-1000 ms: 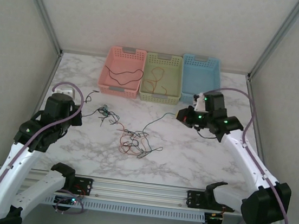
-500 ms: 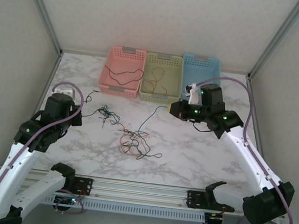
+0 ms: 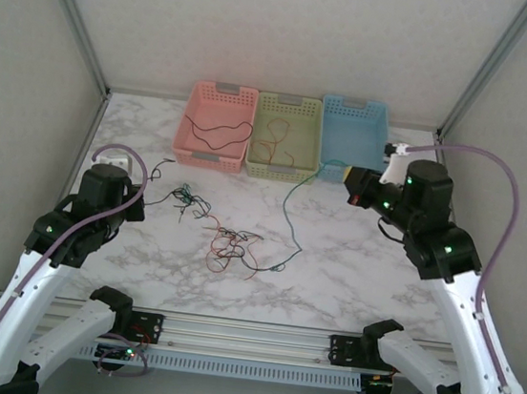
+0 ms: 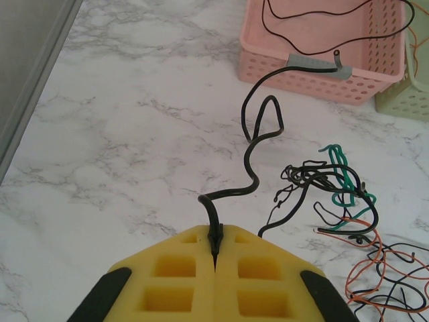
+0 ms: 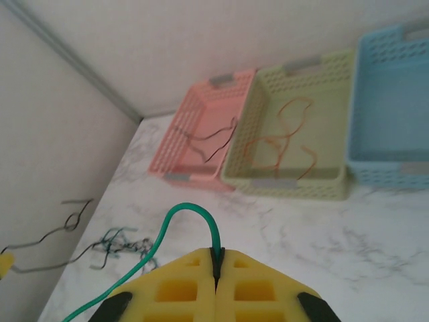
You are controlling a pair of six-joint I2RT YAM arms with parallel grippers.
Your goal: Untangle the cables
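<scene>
Green cable (image 3: pixel 288 205) clamped in right gripper (image 5: pixel 216 258) at 1 o'clock, tail beside tangle (image 3: pixel 233 249) at worktop (image 3: pixel 349 284) centre. Black cable (image 4: pixel 253 144) pinched in left gripper (image 4: pixel 214 245) at 9 o'clock. Separation judged underway. Next: green tail to be lifted clear, probably into blue basket (image 3: pixel 380 125).

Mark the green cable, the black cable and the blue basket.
green cable (image 5: pixel 190 206), right wrist view, top of its arc.
black cable (image 4: pixel 231 193), left wrist view, lowest bend.
blue basket (image 3: pixel 353 136), top external view, bare floor.
</scene>
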